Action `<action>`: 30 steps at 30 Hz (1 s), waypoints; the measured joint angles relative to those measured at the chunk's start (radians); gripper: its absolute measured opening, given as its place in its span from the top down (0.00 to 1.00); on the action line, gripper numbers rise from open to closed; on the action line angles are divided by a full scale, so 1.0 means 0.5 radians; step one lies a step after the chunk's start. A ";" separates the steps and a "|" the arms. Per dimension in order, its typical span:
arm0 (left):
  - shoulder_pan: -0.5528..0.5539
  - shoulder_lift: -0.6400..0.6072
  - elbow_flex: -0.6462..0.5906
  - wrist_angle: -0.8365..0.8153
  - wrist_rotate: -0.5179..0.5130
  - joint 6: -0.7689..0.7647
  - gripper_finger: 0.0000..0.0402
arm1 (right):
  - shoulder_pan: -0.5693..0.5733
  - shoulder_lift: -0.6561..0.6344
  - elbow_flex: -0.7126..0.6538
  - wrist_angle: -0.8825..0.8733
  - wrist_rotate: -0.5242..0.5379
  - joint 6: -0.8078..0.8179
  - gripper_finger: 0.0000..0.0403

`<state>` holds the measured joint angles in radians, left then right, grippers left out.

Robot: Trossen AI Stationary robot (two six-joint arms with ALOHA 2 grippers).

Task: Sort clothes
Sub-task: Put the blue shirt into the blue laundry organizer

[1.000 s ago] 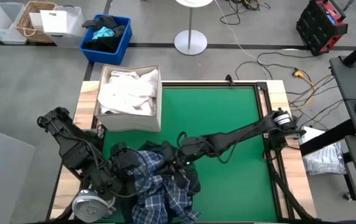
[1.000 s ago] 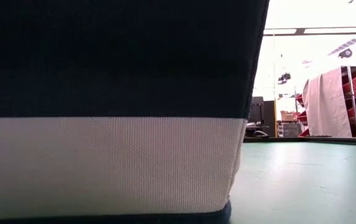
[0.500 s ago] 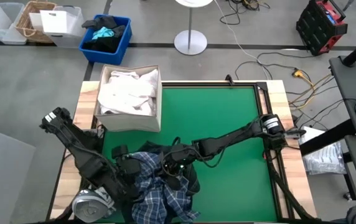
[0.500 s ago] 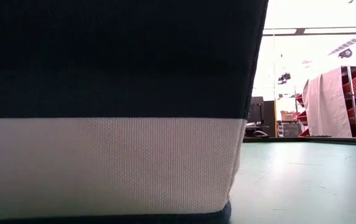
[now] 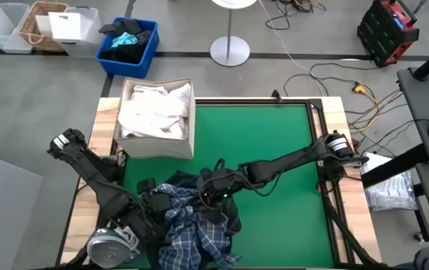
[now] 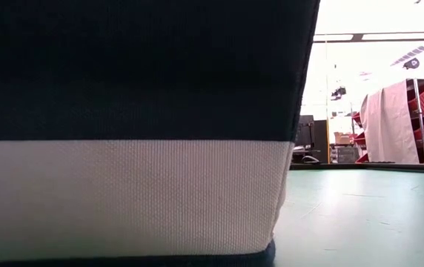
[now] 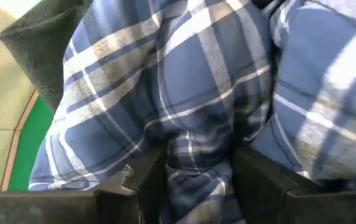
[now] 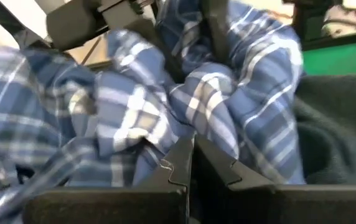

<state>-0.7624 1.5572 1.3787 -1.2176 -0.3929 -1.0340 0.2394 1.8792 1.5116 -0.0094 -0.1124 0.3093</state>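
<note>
Left gripper (image 7: 196,180) is pinching the crumpled blue-white plaid shirt (image 5: 196,229) between its jaws; right gripper (image 8: 193,165), jaws nearly together, is pressing into the same shirt.

Overhead sees all; low view blocked; wrist cameras share plaid shirt (image 7: 184,106).

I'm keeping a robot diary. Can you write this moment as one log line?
left gripper: shut on plaid shirt | right gripper: shut on plaid shirt | white shirts: in box
</note>
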 joint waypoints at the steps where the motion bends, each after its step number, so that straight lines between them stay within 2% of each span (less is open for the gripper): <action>1: -0.001 0.000 0.029 -0.013 -0.002 0.000 0.61 | 0.000 -0.020 0.000 -0.012 0.005 0.010 0.97; 8: -0.003 0.002 0.185 -0.075 -0.061 0.059 0.61 | 0.000 -0.111 0.000 -0.030 0.030 0.007 0.97; 17: -0.004 0.003 0.196 -0.096 -0.067 -0.036 0.59 | 0.000 -0.159 0.001 -0.042 0.067 -0.011 0.97; 24: -0.010 -0.001 0.274 -0.139 0.036 -0.038 0.55 | 0.000 -0.183 0.001 -0.099 0.068 0.052 0.97; 30: -0.019 -0.002 0.381 -0.187 0.035 0.009 0.54 | -0.001 -0.226 0.002 -0.090 0.068 0.092 0.97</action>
<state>-0.7718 1.5562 1.5693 -1.3108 -0.3752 -1.0294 0.2390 1.7663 1.5127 -0.0545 -0.0784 0.3551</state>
